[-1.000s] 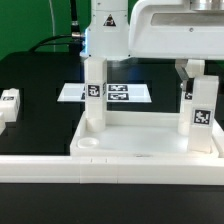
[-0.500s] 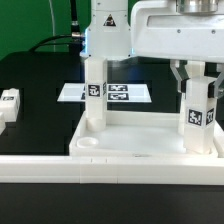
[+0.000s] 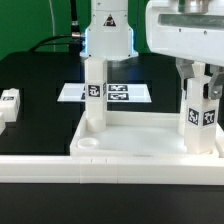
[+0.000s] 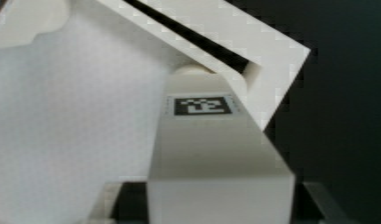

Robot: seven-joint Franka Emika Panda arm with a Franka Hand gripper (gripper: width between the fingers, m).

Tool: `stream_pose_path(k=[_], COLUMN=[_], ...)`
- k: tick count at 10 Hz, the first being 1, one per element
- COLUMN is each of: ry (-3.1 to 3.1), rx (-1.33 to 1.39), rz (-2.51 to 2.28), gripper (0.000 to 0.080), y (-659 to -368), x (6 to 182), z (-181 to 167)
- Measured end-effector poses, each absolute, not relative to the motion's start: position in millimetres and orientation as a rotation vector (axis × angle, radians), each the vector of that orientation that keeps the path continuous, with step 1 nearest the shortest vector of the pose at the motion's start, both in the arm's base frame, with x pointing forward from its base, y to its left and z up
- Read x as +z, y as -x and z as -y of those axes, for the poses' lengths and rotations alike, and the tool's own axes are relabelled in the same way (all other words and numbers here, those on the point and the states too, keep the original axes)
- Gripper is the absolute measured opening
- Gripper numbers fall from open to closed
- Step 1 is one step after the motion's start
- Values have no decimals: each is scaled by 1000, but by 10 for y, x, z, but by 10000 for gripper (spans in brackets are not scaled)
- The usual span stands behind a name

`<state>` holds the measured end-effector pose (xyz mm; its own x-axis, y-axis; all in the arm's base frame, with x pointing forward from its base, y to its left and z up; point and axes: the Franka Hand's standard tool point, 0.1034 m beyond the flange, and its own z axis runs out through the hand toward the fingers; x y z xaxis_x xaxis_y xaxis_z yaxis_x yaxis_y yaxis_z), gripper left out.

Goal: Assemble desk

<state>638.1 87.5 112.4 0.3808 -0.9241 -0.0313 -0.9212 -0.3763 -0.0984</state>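
Firmly closed, the fingers (image 3: 184,72) grip a tagged leg (image 3: 200,115) at a corner of the desk top (image 3: 140,146), exterior view's right.

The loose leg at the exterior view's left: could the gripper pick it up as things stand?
Probably not yet: the gripper is shut on a second leg at the desk top; the loose leg lies uncovered.
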Motion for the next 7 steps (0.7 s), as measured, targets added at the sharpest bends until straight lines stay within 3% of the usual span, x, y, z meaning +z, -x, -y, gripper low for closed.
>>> stream_pose_path(k=[7], ry=[2104], rx=[-3], rz=[-2194], gripper=[291], y=[-6366], x=[1111], z=[-905])
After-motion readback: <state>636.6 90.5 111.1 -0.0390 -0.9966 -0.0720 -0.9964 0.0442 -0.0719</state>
